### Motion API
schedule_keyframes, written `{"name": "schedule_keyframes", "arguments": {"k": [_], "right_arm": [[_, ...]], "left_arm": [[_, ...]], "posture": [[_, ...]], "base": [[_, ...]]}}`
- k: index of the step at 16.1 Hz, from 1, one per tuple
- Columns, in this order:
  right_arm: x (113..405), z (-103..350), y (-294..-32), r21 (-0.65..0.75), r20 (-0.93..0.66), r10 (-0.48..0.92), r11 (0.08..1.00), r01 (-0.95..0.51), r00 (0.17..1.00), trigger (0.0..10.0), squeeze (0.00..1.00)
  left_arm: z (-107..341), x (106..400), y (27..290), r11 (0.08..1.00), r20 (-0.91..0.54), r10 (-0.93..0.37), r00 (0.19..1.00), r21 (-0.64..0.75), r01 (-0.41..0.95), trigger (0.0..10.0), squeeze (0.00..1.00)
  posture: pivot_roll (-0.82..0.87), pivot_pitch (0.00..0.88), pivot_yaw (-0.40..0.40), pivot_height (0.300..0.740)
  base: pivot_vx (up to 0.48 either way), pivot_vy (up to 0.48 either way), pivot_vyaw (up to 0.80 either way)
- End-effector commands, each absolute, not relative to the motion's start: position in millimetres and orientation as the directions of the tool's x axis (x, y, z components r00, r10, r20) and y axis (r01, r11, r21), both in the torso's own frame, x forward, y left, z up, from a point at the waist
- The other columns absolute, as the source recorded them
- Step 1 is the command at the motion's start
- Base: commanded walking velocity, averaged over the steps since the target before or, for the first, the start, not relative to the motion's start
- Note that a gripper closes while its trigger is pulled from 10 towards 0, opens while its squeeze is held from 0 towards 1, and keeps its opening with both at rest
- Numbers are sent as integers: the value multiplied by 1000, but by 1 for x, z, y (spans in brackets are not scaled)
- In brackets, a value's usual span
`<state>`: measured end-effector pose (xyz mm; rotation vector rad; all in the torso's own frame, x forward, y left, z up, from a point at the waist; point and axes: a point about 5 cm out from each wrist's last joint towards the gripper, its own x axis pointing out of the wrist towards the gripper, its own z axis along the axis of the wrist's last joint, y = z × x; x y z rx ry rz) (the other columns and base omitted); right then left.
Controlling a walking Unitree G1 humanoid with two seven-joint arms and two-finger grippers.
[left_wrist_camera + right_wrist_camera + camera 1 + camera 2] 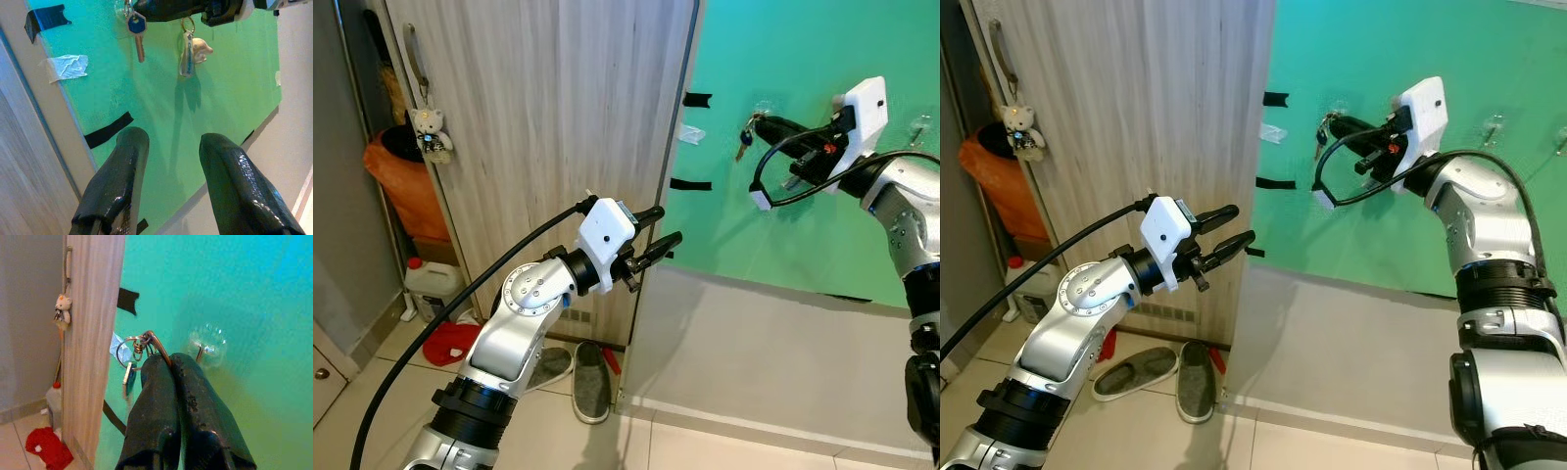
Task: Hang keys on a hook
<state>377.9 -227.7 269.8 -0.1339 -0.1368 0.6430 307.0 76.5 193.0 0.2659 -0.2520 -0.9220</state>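
- Green wall panel (822,127) is standing straight ahead, with black tape strips (690,184) stuck along its left edge and a scrap of clear tape (692,133) between them.
- Clear suction hook (208,343) is sitting on the green panel, and the right gripper (164,363) is reaching up beside it with its 2 fingers pressed together on the metal ring of the keys (134,355).
- In the right wrist view the key ring is lying just beside the hook, not on it; whether they are touching is unclear.
- From the left wrist view, a blue-headed key (137,30) is dangling down against the panel, and a pale charm with a strap (191,51) is hanging from the same gripper a little further along.
- Left gripper (658,235) is hovering in front of the wooden cabinet door (538,117), well apart from the keys, with its 2 fingers spread and nothing between them.
- Small teddy bear (431,132) is hanging from the handle of the cabinet door.
- On the floor by the door, 2 grey slippers (582,377) are lying beside a red cloth (450,343) and a white jug with a red cap (431,279).
- Orange bag (396,181) is sitting behind the teddy bear.
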Motion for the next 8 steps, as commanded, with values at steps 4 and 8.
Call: {"name": "schedule_keyframes", "arguments": {"k": [4, 8], "right_arm": [[384, 273, -235, -72, 144, 517, 856, -512, 844, 0, 0], [386, 270, -239, 1, 168, 475, 876, -482, 864, 0, 0]], "left_arm": [[191, 303, 71, 564, 95, -818, 567, 330, 757, 10000, 0], [191, 303, 71, 564, 95, -818, 568, 328, 758, 10000, 0]], "posture": [[-62, 0, -85, 740], [-61, 0, -85, 740]], "base": [[0, 0, 0], [0, 0, 0]]}}
